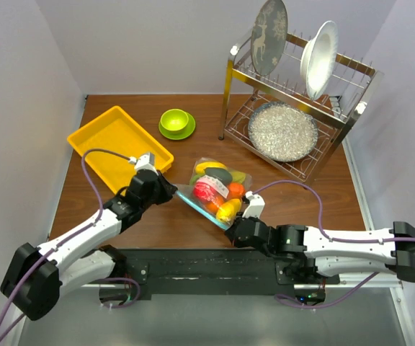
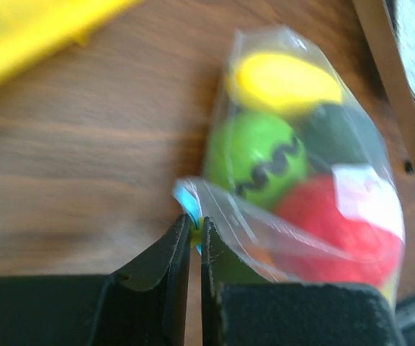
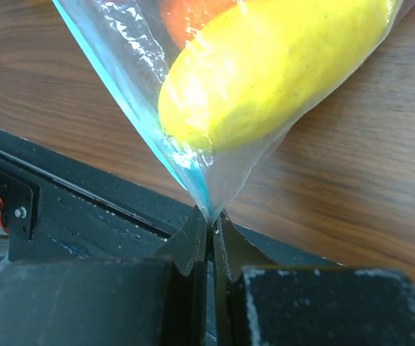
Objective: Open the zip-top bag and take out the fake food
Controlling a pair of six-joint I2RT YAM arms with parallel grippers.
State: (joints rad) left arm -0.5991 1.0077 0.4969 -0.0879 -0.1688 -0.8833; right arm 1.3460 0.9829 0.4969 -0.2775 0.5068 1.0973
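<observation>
**Both grippers pinch the bag's zip corners**

Nearest to us, our right gripper [image 3: 210,220] is clamped tight on the near corner of the zip-top bag [image 1: 206,182], where its teal strip ends. Our left gripper [image 2: 195,225] is clenched on the strip's other end. The bag stretches between them over the middle of the wooden table [image 1: 207,108], with the fake food [image 1: 220,191] inside: yellow, green, red and orange pieces. Farther back sit a yellow tray [image 1: 110,140] on the left, a lime bowl [image 1: 174,120] on its saucer, and a dish rack [image 1: 297,108] on the right.
</observation>
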